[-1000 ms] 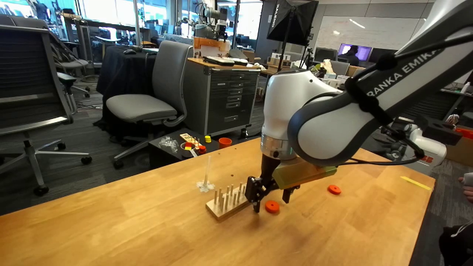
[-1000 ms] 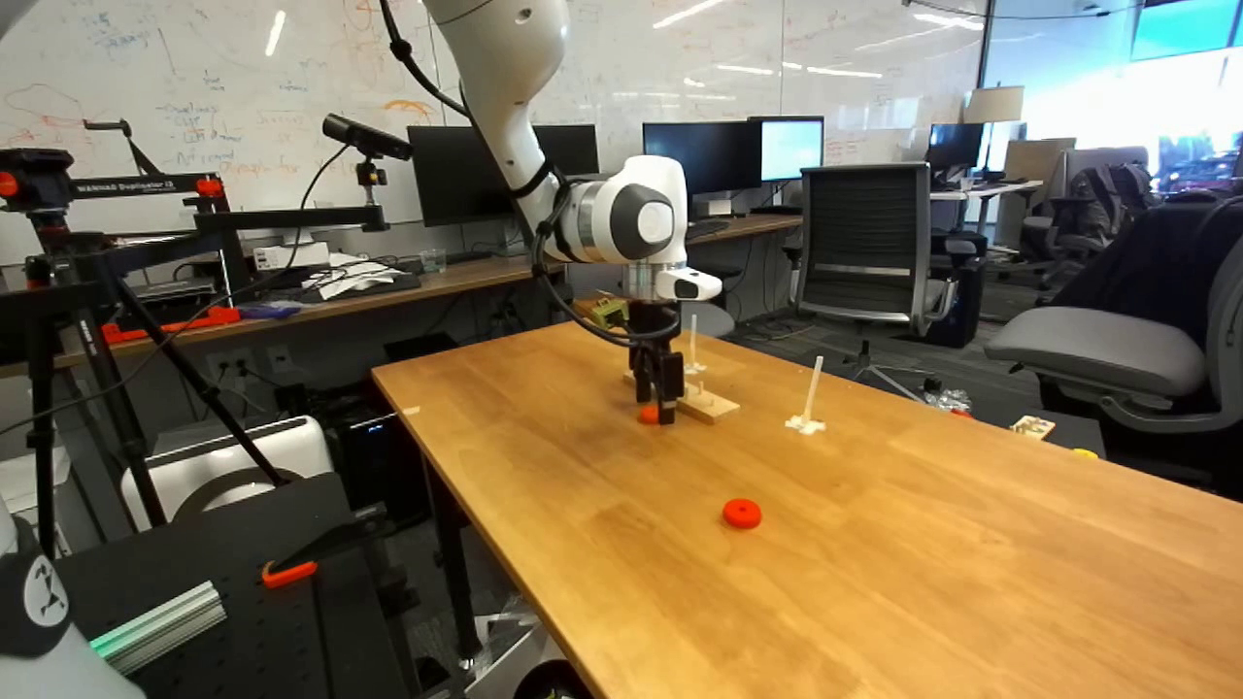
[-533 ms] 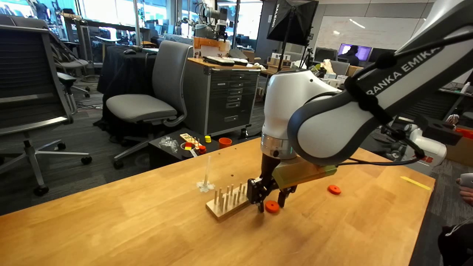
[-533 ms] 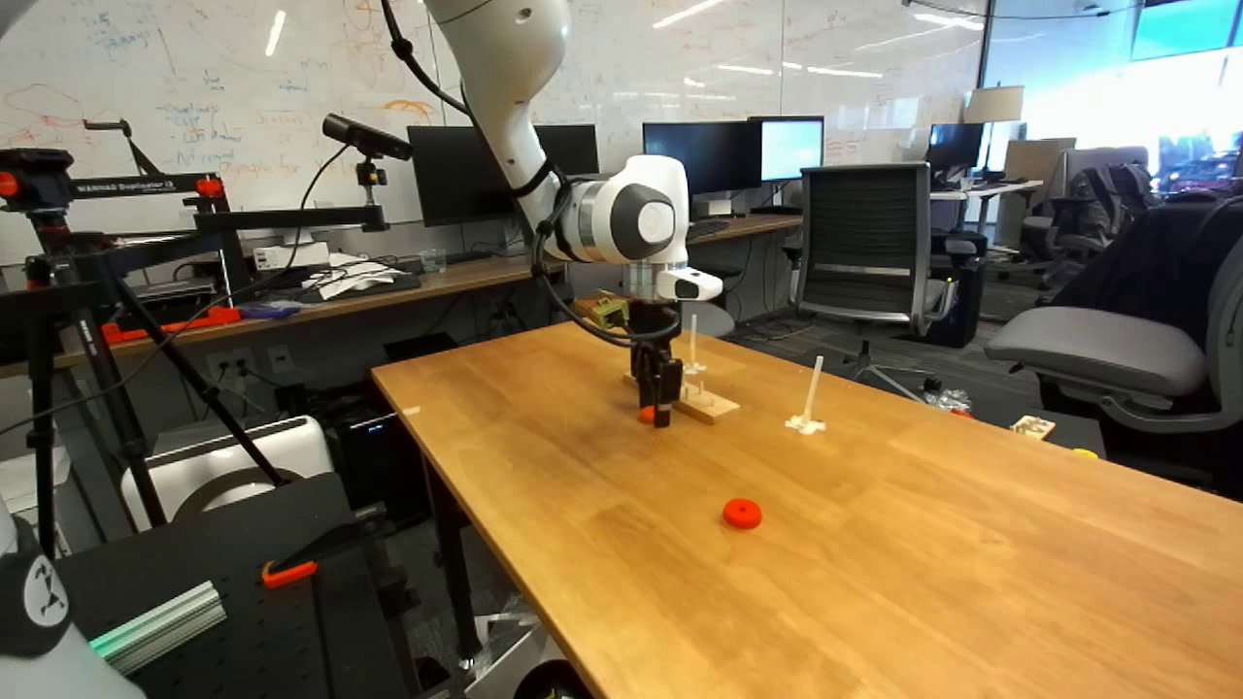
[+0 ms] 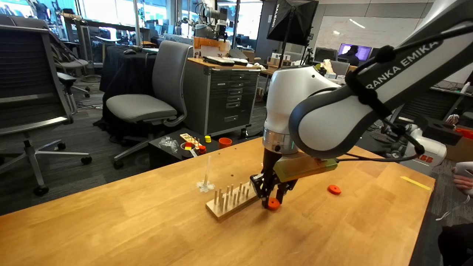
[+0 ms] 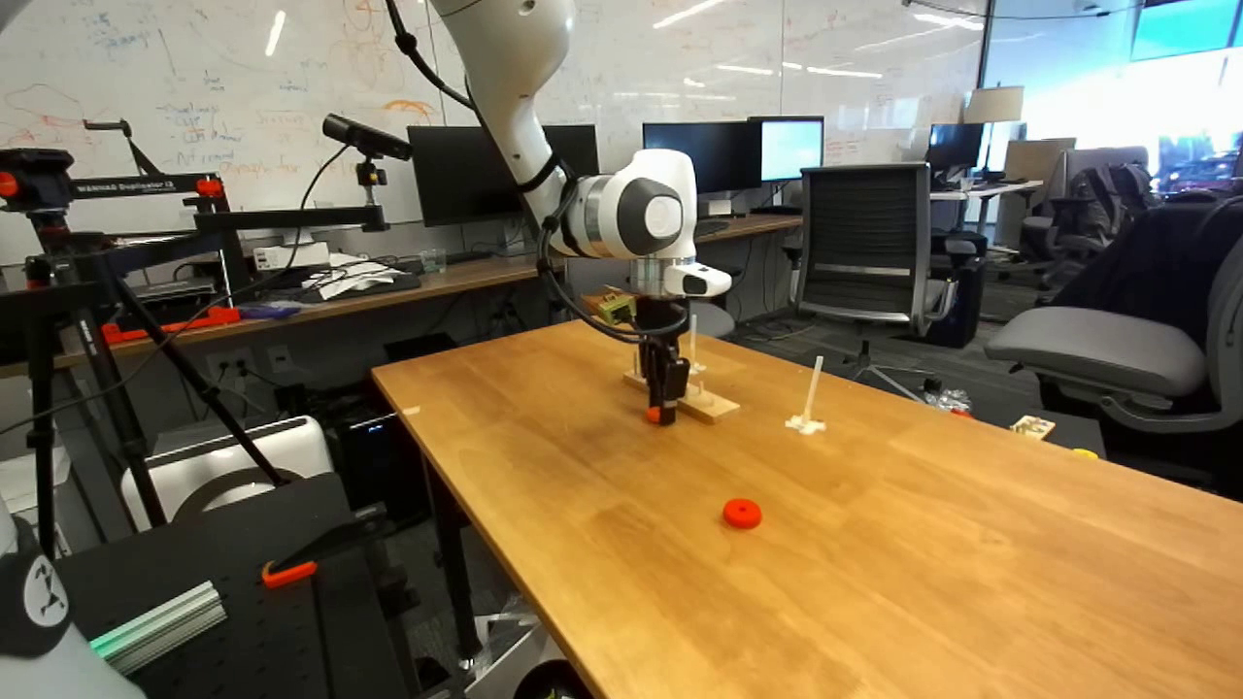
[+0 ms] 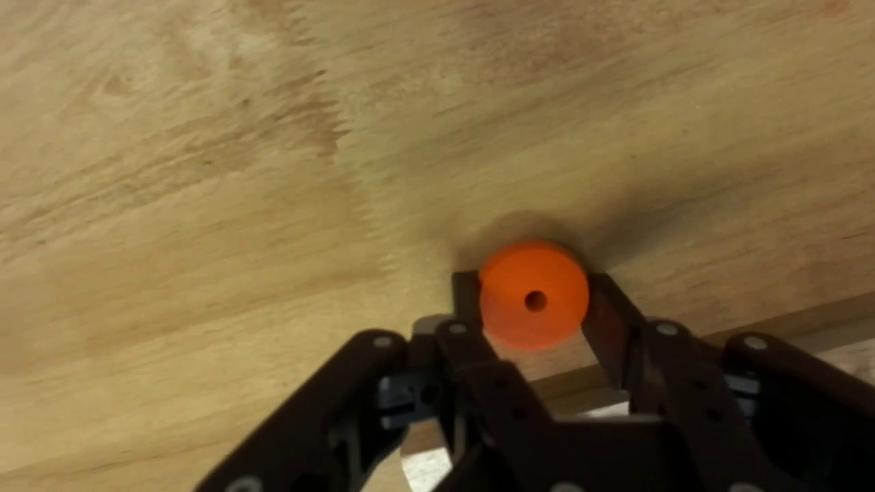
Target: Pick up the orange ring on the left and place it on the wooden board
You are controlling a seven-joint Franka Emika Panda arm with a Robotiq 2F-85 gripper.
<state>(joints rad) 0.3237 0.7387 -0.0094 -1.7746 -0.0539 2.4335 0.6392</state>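
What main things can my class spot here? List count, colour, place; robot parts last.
orange ring: 1, orange, clasped by the gripper
second ring: 1, orange-red, apart on the table
wooden board: 1, pale, on the table
pegs: several, pale, upright on the board
lone pins: 2, whitish, standing on the table
table: 1, brown, under these
chairs: several, greyish, beyond the table
drawer cabinet: 1, grey, beyond the table
arm: 1, white and grey, above the table
gripper: 1, black, on the arm

The orange ring [image 7: 536, 323], small-holed, is gripped at both sides; in an exterior view the pale, pegged wooden board [image 5: 235, 207] lies near, at its nine o'clock.
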